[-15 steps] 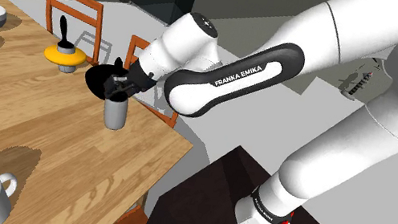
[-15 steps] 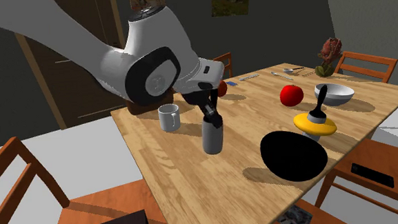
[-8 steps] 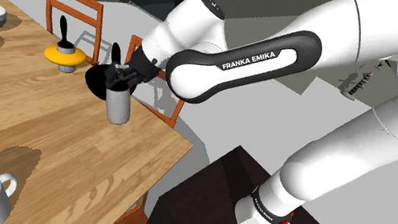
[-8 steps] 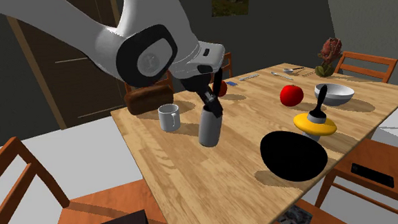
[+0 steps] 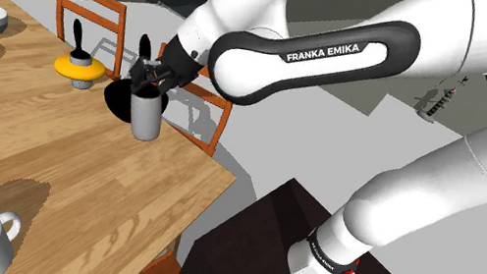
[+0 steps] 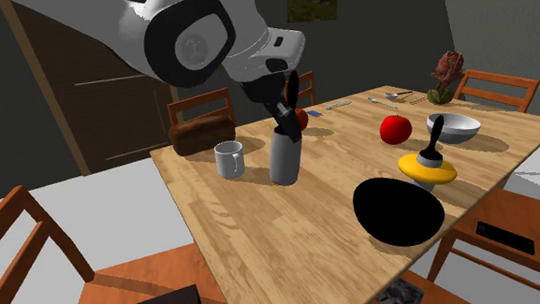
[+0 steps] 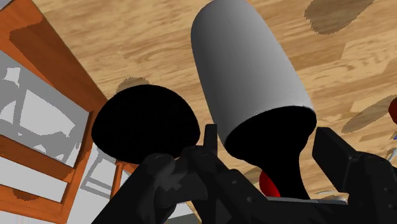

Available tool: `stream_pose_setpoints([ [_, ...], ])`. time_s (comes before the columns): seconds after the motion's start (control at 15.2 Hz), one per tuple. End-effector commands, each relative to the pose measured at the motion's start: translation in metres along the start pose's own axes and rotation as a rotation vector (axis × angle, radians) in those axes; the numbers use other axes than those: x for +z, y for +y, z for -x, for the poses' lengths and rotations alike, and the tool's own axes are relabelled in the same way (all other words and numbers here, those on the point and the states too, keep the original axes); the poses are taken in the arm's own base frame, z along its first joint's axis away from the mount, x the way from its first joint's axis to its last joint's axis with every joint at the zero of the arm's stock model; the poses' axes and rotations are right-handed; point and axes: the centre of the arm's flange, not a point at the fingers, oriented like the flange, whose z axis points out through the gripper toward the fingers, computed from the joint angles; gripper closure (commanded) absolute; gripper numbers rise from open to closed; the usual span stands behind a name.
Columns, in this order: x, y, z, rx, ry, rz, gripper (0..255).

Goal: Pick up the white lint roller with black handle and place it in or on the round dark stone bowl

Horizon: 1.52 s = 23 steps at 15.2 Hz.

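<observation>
The arm has lifted the lint roller (image 5: 145, 121) (image 6: 283, 160) (image 7: 248, 63) higher above the bench (image 5: 49, 162) than a second ago. The gripper (image 5: 147, 87) (image 6: 285, 118) is clamped on its black handle, with the grey roll hanging below, slightly tilted. The black bowl (image 5: 118, 100) (image 6: 398, 211) (image 7: 143, 124) sits nearby at the bench's edge.

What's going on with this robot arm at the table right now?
The white Franka arm has its black gripper shut on the black handle of a grey lint roller. It holds the roller tilted, seemingly just clear of the wooden table. The round black bowl sits apart from it near the table's edge, and the roller is not in it yet.
</observation>
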Motion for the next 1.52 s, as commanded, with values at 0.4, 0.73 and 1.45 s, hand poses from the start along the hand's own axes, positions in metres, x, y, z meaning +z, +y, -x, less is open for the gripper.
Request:
stream_pose_setpoints([
  [0.4,0.024,0.041,-0.080,0.000,0.000,0.000,255],
  [0.73,0.045,0.071,-0.135,0.000,0.000,0.000,255],
  [1.45,0.091,0.122,-0.214,0.000,0.000,0.000,255],
])
